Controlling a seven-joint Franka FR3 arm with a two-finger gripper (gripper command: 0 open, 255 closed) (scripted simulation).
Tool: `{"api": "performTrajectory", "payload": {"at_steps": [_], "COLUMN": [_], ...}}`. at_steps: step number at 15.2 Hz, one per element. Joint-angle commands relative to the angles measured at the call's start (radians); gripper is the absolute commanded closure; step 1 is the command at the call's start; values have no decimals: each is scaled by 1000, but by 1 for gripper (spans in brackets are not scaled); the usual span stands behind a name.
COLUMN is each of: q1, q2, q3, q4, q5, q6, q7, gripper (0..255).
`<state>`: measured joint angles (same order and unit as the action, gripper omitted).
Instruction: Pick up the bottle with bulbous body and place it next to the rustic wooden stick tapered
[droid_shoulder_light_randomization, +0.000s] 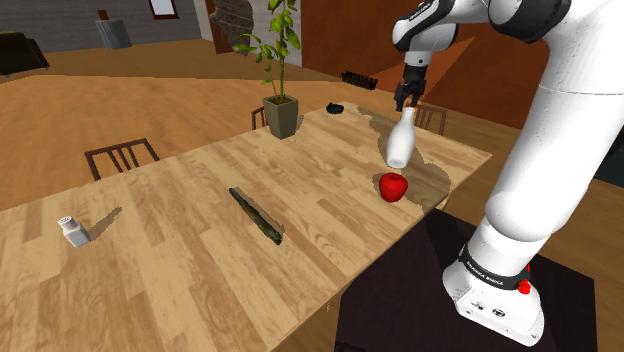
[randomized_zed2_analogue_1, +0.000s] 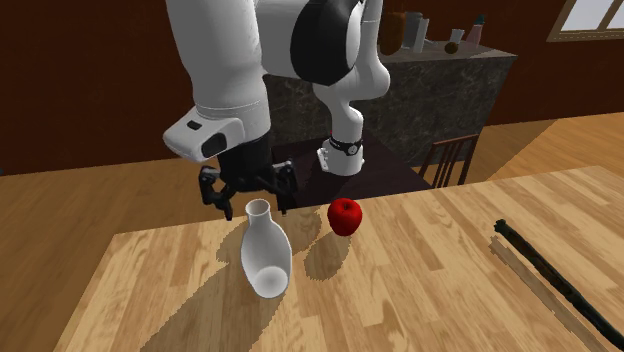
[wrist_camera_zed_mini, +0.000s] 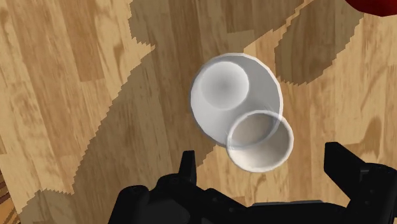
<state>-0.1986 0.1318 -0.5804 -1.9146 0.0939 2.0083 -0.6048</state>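
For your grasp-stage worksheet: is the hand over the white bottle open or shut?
Open. The hand holds its fingers apart either side of the white bottle, not touching it.

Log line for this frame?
phase: pre-grasp | gripper: open at bottle mouth | bottle: on table, unheld | stick: untouched

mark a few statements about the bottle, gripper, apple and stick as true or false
1. The gripper is shut on the white bottle. False: its fingers stand apart on either side of the bottle's mouth and do not touch it.
2. A red apple sits on the table close to the bottle. True.
3. The bottle already stands right beside the dark stick. False: the bottle is near the apple at one end, and the stick lies well apart from it.
4. A potted plant stands at the table's far edge in the shoulder view. True.
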Motion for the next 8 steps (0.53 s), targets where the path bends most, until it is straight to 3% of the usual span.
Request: {"api": "performTrajectory", "payload": {"at_steps": [1, 8], "q1": [-1, -3], "q2": [10, 23], "q3": [1, 3], "q4": [-17, -38], "q5": [8, 17], "q6": [26, 58], "q7": [-5, -12], "gripper": [0, 0]}}
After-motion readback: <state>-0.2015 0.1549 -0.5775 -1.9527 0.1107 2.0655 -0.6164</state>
